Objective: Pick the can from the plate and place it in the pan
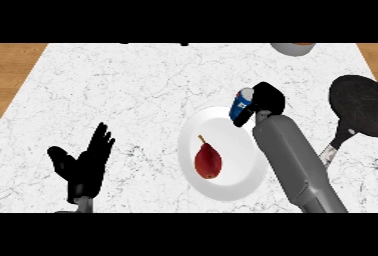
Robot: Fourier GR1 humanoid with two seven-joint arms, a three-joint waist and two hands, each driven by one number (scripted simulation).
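Note:
A blue can (241,106) with a white label stands tilted at the upper right rim of the white plate (235,187). My right hand (269,98) is curled round the can from its right side, hiding part of it. The black pan (355,108) lies at the right edge of the counter, its handle (333,147) pointing down and left. My left hand (83,162) rests open at the lower left, fingers up, far from the plate.
A dark red pear (207,160) lies on the plate below the can. A grey round vessel (293,48) shows at the counter's far edge. Wooden surface borders the marble counter (125,90) on the left and right.

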